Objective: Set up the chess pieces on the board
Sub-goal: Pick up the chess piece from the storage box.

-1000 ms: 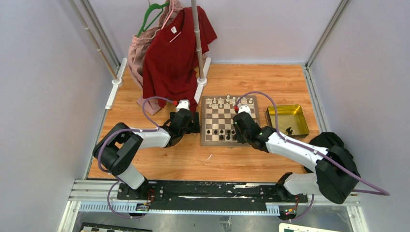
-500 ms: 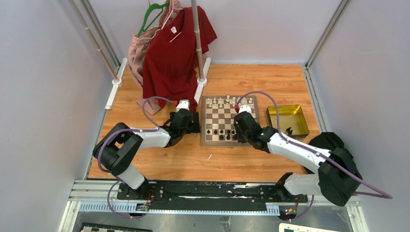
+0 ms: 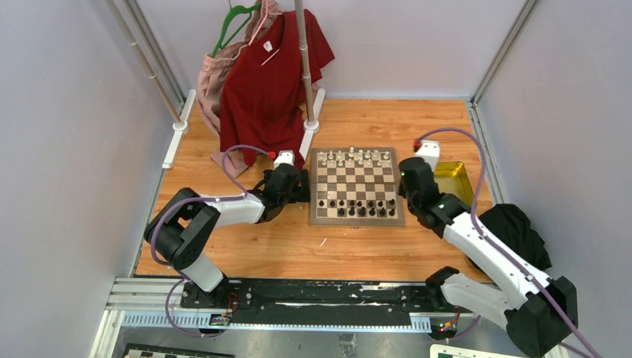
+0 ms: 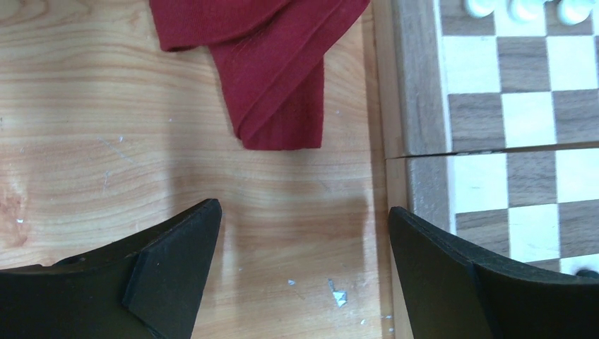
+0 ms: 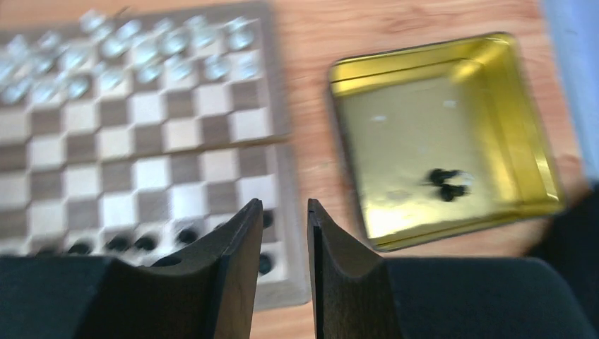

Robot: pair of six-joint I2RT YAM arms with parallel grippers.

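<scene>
Table (image 3: 246,246): orange-brown wood planks, pale grey walls around.
Red shirt (image 3: 268,82): hangs at the far left, hem just left of the board.
Board (image 3: 356,183): centre, brown and cream checks, light wood border.
Tray (image 5: 526,127): shiny gold, right of board.
Left gripper (image 4: 302,212): spread wide, empty, beside the board's left edge.
Right gripper (image 5: 285,208): narrow gap, empty.
White pieces (image 3: 356,156): far rows.
Black pieces (image 3: 358,207): near rows; two (image 5: 446,183) in tray.
</scene>
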